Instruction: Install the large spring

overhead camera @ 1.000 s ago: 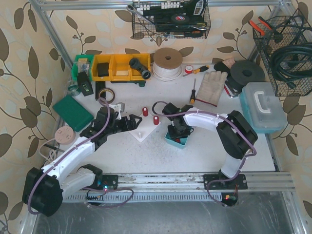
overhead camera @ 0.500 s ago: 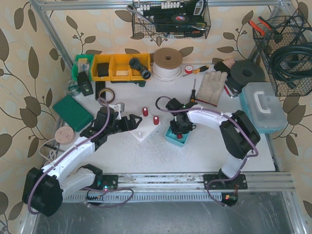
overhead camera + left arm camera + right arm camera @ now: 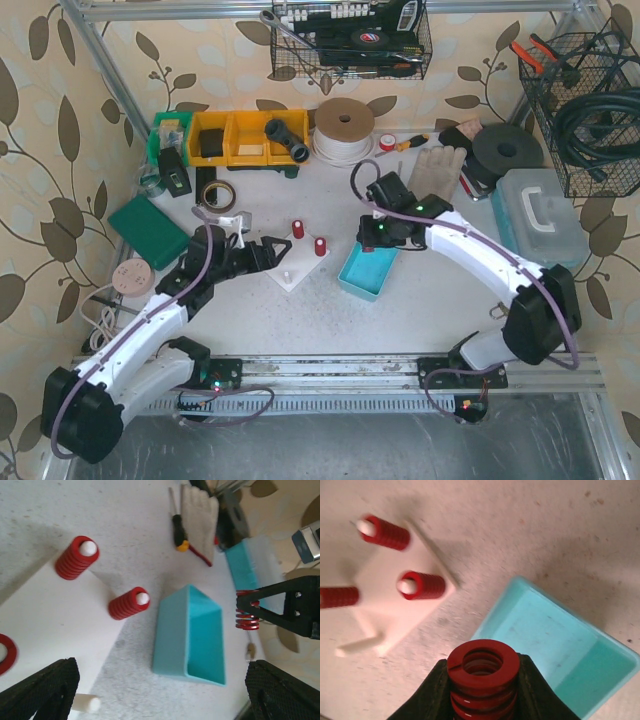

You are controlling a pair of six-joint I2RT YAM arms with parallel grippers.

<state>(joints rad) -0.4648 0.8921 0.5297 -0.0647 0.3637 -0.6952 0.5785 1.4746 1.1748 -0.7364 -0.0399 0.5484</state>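
No word, number or brand can be read in any of the 3 views. The dark boxes [image 3: 345,30] in the wire basket [image 3: 428,48] on the back wall carry pale and red printed marks, but these are too small to make out.

I get a bright, even overhead view, with only soft shadows on the white speckled desk [image 3: 440,300]; on the right wrist camera the small red coil springs on white pegs [image 3: 422,585] look smeared and soft.
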